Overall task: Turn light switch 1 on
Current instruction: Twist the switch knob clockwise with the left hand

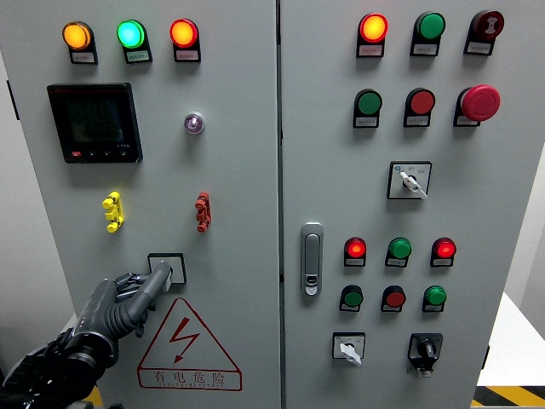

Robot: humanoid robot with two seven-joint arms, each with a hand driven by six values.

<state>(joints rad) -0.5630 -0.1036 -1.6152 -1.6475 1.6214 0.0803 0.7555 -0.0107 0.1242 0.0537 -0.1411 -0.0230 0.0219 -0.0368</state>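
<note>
Pressing square switch (167, 266), dark jointed left hand (128, 298)

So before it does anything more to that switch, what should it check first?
1. Left hand at the square switch above the warning triangle: ok, a finger rests on it.
2. Finger clear of the yellow toggle and red toggle: ok.
3. Switch already flipped: cannot tell, the finger covers it.
4. Right hand out of the way: ok, it is not in the picture.
5. Door handle untouched: ok.
</note>
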